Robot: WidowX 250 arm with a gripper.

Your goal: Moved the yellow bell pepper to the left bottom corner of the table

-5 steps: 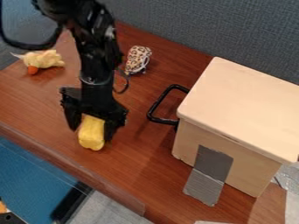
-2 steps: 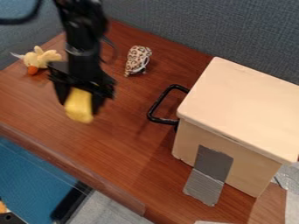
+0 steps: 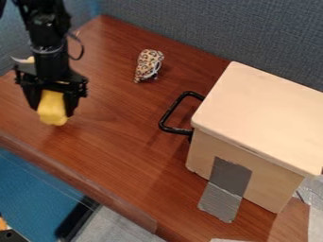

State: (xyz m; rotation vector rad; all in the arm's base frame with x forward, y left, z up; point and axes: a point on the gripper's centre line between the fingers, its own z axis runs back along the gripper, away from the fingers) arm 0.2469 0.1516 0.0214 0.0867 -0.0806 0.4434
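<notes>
A wooden surface (image 3: 132, 142) bears a tan box (image 3: 259, 113); at the view's left, the end effector (image 3: 52, 109) clamps the yellow bell pepper (image 3: 53, 112) between its fingers. Likely light, firm and slick, it is best gripped across its sides.

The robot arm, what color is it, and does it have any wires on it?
The arm is black with small shiny grey spots. A thin dark cable loops out beside it. The gripper is black too, with two fingers.
</notes>
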